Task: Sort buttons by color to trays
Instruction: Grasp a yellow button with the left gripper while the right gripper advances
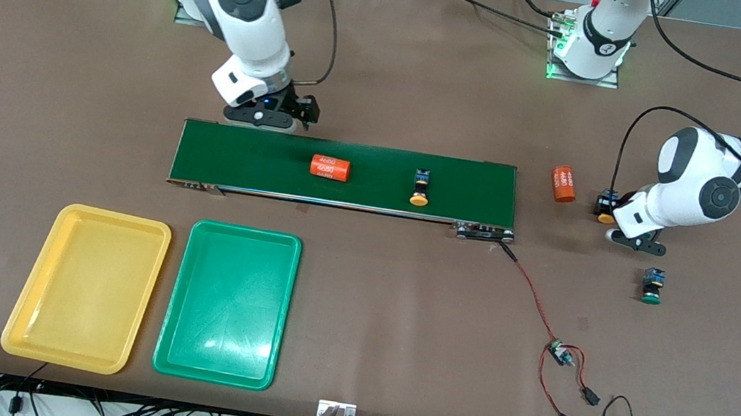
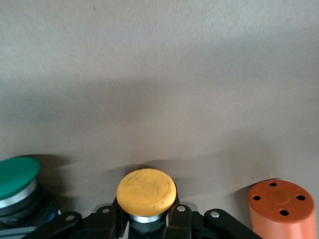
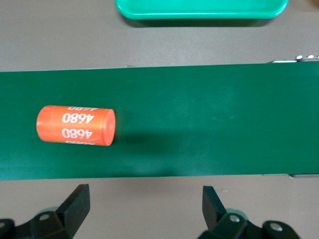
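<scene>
We've got the left gripper [image 2: 145, 225] clamped on a yellow button [image 2: 146, 191], at three o'clock off the conveyor belt [image 1: 346, 173]; lift straight, dodge the orange cylinder [image 1: 563, 183]. Right gripper [image 3: 144, 209] waits wide open, empty. The yellow tray [image 1: 39, 329] sits at seven o'clock.

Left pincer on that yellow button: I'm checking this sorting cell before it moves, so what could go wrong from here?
1. The left pincer is shut low on the yellow button, below its cap, so the button might tilt or slip when lifted.
2. An orange cylinder and a green button lie close beside it; a swing could knock them.
3. The yellow tray is at the right arm's end, so a handover may be needed.
</scene>
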Available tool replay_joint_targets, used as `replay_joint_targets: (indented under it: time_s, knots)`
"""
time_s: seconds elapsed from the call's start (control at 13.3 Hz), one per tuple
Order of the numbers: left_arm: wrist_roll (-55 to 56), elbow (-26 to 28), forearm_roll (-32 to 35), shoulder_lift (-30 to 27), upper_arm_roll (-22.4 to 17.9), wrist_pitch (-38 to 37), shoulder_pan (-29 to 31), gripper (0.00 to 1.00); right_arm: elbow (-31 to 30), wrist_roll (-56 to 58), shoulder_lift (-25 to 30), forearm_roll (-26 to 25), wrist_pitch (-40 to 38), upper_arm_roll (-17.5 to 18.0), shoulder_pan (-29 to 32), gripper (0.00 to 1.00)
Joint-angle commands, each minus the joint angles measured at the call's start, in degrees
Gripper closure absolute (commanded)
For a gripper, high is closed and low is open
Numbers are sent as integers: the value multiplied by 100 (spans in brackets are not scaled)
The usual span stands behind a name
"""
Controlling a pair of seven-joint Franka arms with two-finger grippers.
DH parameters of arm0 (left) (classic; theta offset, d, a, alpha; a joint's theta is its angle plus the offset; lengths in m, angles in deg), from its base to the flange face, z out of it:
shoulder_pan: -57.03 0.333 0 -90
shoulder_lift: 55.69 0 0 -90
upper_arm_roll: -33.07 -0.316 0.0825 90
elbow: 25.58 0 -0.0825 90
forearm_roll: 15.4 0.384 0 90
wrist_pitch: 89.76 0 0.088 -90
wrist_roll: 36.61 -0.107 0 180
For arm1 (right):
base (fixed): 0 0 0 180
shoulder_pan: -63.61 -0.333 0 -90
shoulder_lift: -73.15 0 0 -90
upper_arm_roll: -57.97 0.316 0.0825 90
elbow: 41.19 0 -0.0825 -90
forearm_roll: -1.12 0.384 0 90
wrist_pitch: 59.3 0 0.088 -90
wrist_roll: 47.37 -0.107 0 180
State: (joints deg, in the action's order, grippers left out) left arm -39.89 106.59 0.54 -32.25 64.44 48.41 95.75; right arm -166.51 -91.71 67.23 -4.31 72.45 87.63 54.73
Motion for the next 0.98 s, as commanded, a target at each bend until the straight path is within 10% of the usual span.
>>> replay_joint_targets:
  time_s: [0.0, 0.6, 0.9]
  knots:
    - [-15, -207, 111, -348, 237, -314, 65, 82, 349, -285, -268, -160, -97, -4, -114, 0]
    - [1414, -1772, -320, -226, 1862, -2188, -118, 82, 920, -1314, -830, -335, -176, -13, -386, 0]
    - [2505, -2001, -346, 221, 1908, -2075, -1119, 82, 1263, -1270, -1296, -685, -141, -13, -571, 0]
